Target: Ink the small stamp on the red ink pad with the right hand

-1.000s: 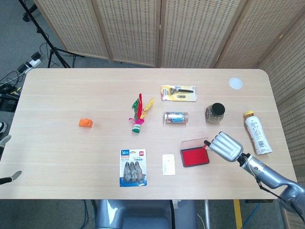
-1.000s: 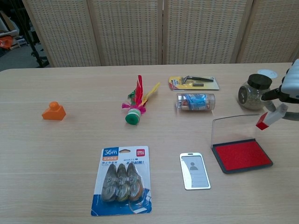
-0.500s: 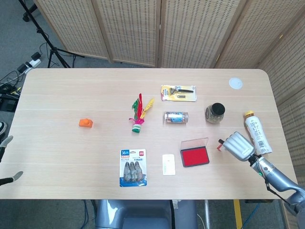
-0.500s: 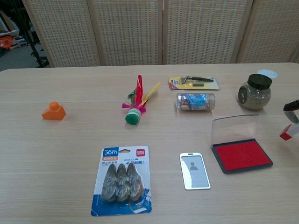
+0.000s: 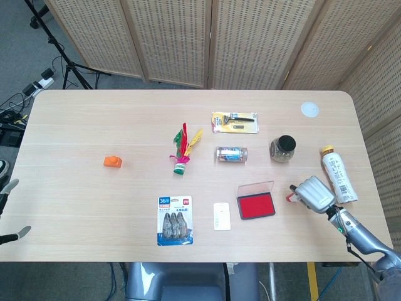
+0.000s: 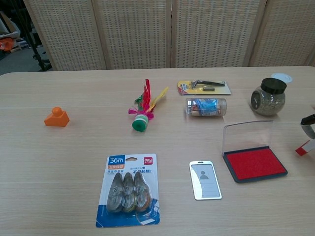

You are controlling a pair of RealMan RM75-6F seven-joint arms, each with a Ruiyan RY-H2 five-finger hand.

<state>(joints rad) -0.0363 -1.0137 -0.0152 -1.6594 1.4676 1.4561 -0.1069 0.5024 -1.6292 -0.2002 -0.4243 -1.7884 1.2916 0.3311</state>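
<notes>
The red ink pad (image 5: 256, 205) (image 6: 254, 164) lies open near the table's front right, its clear lid standing up behind it. My right hand (image 5: 315, 194) (image 6: 309, 126) is to the right of the pad and apart from it, low by the table. It holds the small red and white stamp (image 5: 291, 197) (image 6: 304, 147), whose red end points toward the pad. In the chest view only the hand's edge and the stamp show at the right border. My left hand (image 5: 5, 213) appears as dark fingertips at the left edge of the head view, off the table.
A dark-lidded jar (image 5: 283, 148), a bottle (image 5: 338, 174) lying at the right edge, a small tube (image 5: 231, 154), a razor pack (image 5: 235, 121), a feathered shuttlecock (image 5: 182, 149), an orange block (image 5: 113, 162), a blue correction tape pack (image 5: 175, 219) and a white card (image 5: 222, 216) share the table (image 5: 94, 194).
My right hand has carried the stamp from above the pad's back right corner off to the right and down, clear of the pad. The left hand has barely moved.
</notes>
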